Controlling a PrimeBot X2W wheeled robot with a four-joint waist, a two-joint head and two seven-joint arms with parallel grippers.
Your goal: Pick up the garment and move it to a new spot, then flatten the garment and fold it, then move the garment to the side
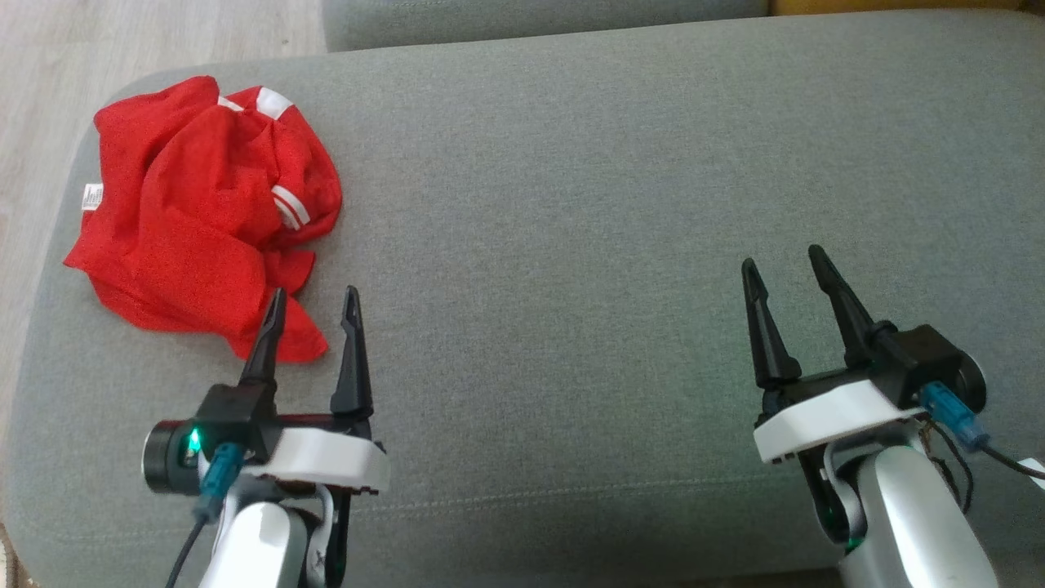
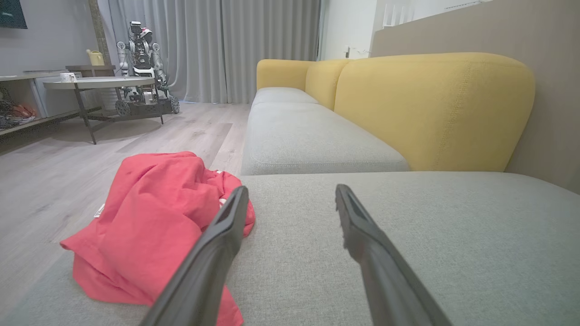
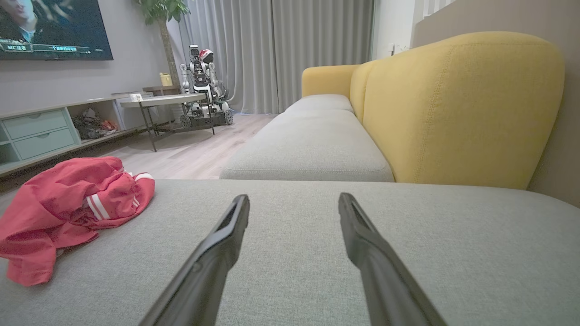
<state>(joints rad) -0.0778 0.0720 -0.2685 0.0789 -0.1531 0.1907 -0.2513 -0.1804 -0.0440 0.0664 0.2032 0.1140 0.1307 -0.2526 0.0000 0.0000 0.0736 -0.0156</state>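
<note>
Soft even daylight, wide-angle edge distortion

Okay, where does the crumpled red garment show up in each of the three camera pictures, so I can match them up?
Head view: the crumpled red fabric garment with white-striped cuffs sits at the upper left.
Left wrist view: lower left, heaped close to the camera.
Right wrist view: at the left edge, about mid-height.
Shared landmark: the grey fabric seat cushion it lies on, near that cushion's end in every view.
</note>
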